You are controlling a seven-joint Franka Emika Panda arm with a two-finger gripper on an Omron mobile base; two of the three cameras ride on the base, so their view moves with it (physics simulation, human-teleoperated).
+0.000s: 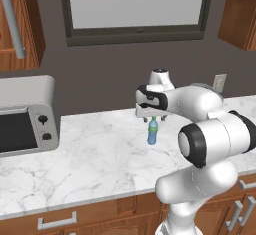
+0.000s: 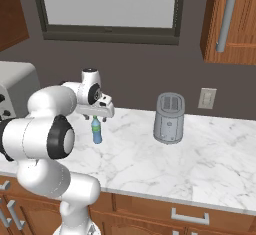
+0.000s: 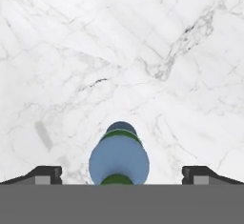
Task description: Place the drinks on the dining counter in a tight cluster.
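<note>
One small blue water bottle (image 1: pixel 152 132) stands upright on marble counter (image 1: pixel 90 154).
Gripper (image 1: pixel 154 118) hangs directly above bottle's green cap, fingers (image 3: pixel 45 174) spread wide, holding nothing.

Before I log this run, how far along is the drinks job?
Early. Nothing looks placed yet: the small blue water bottle stands upright on the wall counter between the microwave and the toaster. The gripper hovers right above the bottle, fingers spread wide either side of it. Grasping, carrying and clustering are all left.
</note>
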